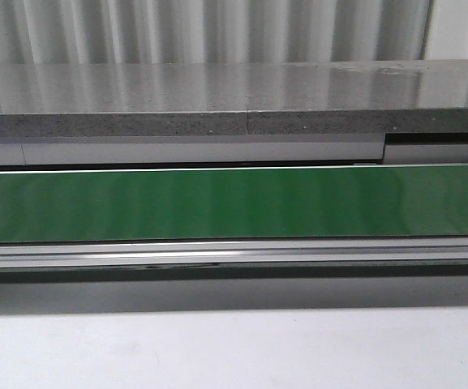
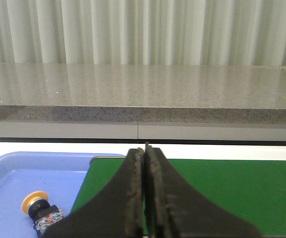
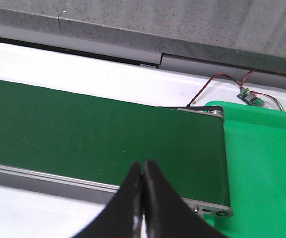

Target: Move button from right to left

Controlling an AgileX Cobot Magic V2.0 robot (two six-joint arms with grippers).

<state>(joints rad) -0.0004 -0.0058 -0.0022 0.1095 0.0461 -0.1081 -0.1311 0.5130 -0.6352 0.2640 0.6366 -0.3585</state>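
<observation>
1. Green belting fills the middle of my front view: the conveyor belt (image 1: 234,203) runs across the whole width with nothing riding on it, and neither of my arms shows there.
2. My left gripper (image 2: 146,198) has its two dark fingers pressed together with only a hairline seam between them, and it holds nothing. It hangs over the belt's left end, just beside the blue tray (image 2: 14,173).
3. The button (image 2: 39,210) lies on its side in that blue tray, yellow-orange cap pointing away from the belt, black collar behind it, boxy rear block with red marks nearest my fingers. It is near my left gripper but apart from it.
4. My right gripper (image 3: 143,203) is likewise closed tight and empty. It hovers above the near rail of the belt at its right end, beside the green tray (image 3: 266,163), whose visible part holds no button.
5. A small circuit board with red and black wires (image 3: 252,97) sits beyond the green tray, outside the job.
6. My judgement: with the button in the left tray and nothing on the belt or on the right, the transfer looks done. What remains, at most, is to keep both arms clear.
</observation>
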